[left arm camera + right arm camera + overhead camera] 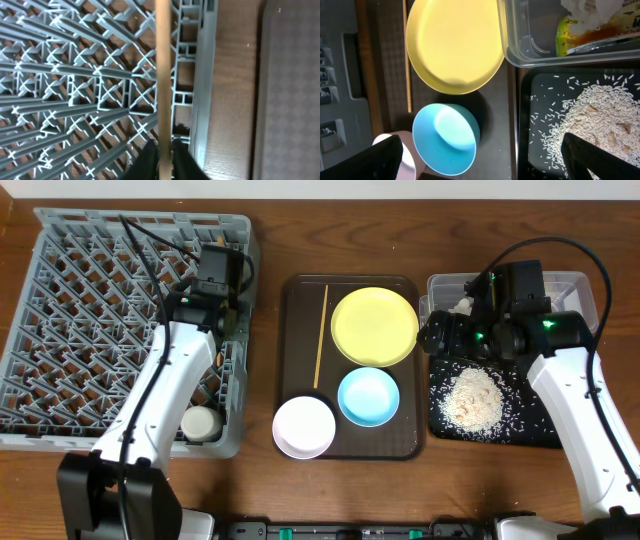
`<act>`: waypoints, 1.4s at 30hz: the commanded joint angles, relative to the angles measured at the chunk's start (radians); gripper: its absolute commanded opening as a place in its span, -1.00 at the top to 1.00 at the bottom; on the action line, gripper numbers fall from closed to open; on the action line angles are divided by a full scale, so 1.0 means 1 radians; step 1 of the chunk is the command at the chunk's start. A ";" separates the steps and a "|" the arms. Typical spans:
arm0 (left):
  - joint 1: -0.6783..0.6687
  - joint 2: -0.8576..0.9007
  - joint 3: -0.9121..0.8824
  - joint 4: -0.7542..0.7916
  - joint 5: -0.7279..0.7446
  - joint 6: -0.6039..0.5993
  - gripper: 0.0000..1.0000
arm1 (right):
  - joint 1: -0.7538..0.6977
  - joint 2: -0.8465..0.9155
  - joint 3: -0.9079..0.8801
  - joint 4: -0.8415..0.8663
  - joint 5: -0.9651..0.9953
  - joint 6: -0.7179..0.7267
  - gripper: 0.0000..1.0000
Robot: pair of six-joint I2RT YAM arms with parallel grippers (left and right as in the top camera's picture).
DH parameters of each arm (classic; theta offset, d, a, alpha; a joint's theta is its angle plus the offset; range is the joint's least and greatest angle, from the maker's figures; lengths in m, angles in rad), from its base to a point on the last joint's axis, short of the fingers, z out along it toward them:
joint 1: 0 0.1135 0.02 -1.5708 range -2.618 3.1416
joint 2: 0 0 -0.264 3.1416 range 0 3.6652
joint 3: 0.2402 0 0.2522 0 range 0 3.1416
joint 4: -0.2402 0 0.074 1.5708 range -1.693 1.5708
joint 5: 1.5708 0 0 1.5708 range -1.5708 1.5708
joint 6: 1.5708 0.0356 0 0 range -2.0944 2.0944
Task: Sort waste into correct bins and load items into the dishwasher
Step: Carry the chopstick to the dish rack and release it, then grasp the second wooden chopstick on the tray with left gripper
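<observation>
My left gripper point(162, 151) is shut on one wooden chopstick point(162, 70) and holds it over the right edge of the grey dish rack point(75, 90); in the overhead view this gripper point(224, 330) is above the rack point(60, 310). A white cup point(200, 423) stands in the rack's front right corner. The other chopstick point(321, 335), the yellow plate point(375, 325), the blue bowl point(368, 397) and the pinkish-white bowl point(304, 427) lie on the brown tray. My right gripper point(485, 157) is open and empty, above the gap between the brown tray and the black tray.
The clear tub point(572, 285) at the back right holds the white tissue point(580, 10) and the snack wrapper point(590, 32). The black tray point(540, 435) in front of it carries the rice heap point(472, 398). The brown serving tray point(300, 290) lies between the rack and the bins.
</observation>
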 commanded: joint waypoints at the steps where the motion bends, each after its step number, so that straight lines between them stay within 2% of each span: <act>1: 0.003 0.003 -0.011 -0.003 -0.020 0.006 0.42 | 0.011 -0.002 0.005 0.002 0.003 -0.015 -0.99; 5: 0.000 -0.003 -0.002 -0.012 0.037 0.005 0.19 | 0.011 -0.002 0.005 0.002 0.003 -0.015 -0.98; 9: -0.032 -0.027 0.015 -0.001 0.307 0.005 0.15 | 0.011 -0.002 0.005 0.002 0.003 -0.015 -0.98; 12: -0.086 -0.020 0.008 0.024 0.404 -0.023 0.15 | 0.011 -0.002 0.005 0.002 0.003 -0.015 -0.98; 17: -0.216 0.042 -0.011 0.057 0.332 -0.021 0.09 | 0.011 -0.002 0.005 0.002 0.003 -0.015 -0.99; 22: -0.282 0.169 -0.011 0.069 0.310 -0.044 0.09 | 0.011 -0.002 0.005 0.002 0.003 -0.015 -0.98; 28: -0.294 0.295 -0.011 0.107 0.310 -0.071 0.09 | 0.011 -0.002 0.005 0.002 0.003 -0.015 -0.99; 40: -0.294 0.413 -0.011 0.136 0.343 -0.066 0.09 | 0.011 -0.002 0.005 0.002 0.003 -0.015 -0.99; 42: -0.294 0.436 -0.011 0.138 0.343 -0.060 0.16 | 0.011 -0.002 0.005 0.002 0.003 -0.015 -0.98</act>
